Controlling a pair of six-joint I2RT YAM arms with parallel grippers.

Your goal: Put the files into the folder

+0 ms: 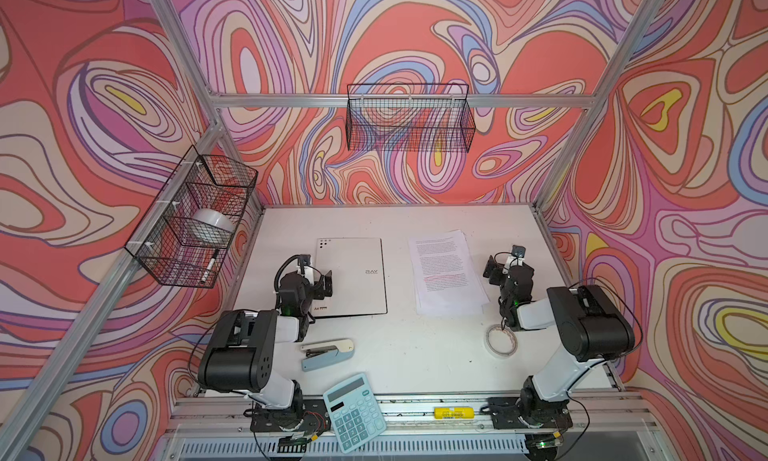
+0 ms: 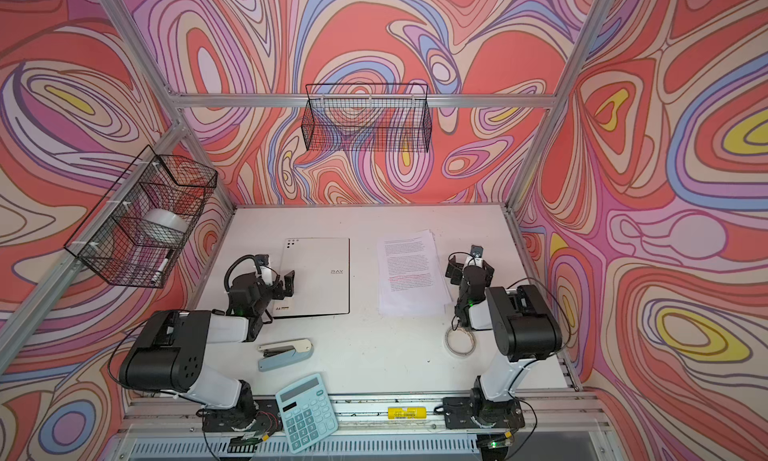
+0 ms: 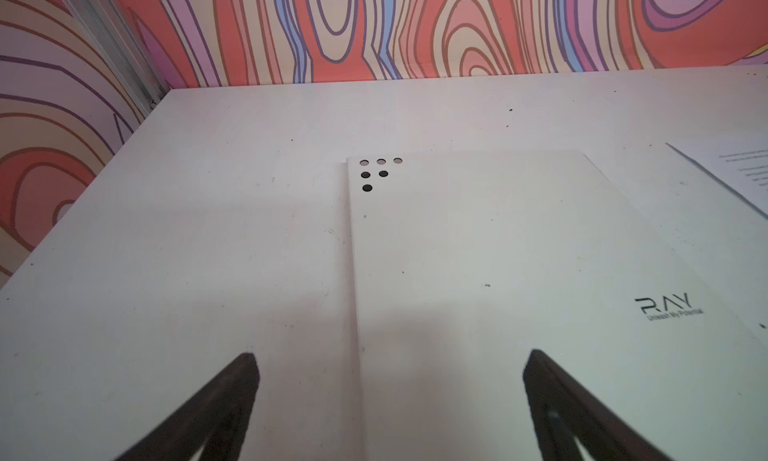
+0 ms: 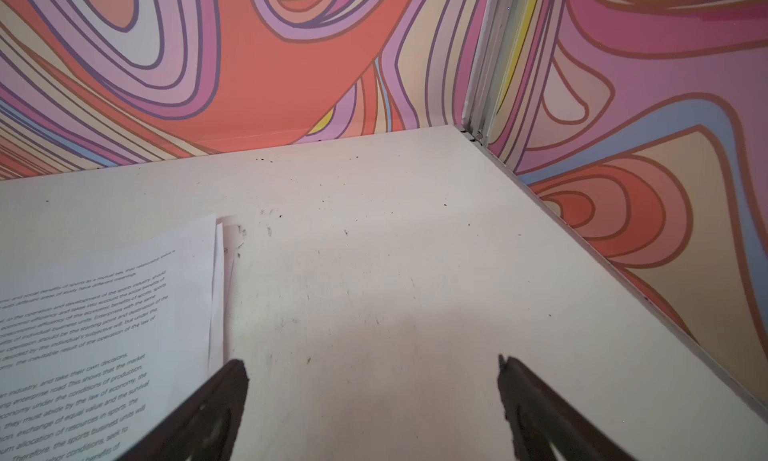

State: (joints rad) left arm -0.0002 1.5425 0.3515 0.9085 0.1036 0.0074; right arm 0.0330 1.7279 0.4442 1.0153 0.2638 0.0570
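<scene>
Your folder (image 1: 353,276) lies closed and flat on the white surface (image 1: 415,355), pale cover up. It shows in both top views, with a cluster of dots in its far left corner and the "RAY" logo near its right edge.

Your left pincer (image 1: 313,282) is spread wide and pinches nothing. It hangs over the folder's left edge, toward the near left corner. In the left wrist view that edge runs up between the two dark fingers (image 3: 232,396): one is over bare surface just left of the folder (image 3: 498,272), the other over the cover. Neither tip touches down.

The files (image 1: 446,272) sit to the right of the folder, apart from it, with a strip of bare surface between. They are a loose stack, sheets slightly fanned so the edges do not line up. The top page carries black text, with a pink-marked line about halfway down.

Your right pincer (image 1: 509,263) is further right of the folder, on the far side of the files, also spread wide and holding nothing. In the right wrist view one finger sits at the stack's (image 4: 104,334) outer edge and the other over bare surface.

On the near side of the folder lie a pale blue stapler (image 1: 328,353) and, nearer, a teal calculator (image 1: 355,413). A tape ring (image 1: 501,340) lies to the folder's near right, beyond the files.
</scene>
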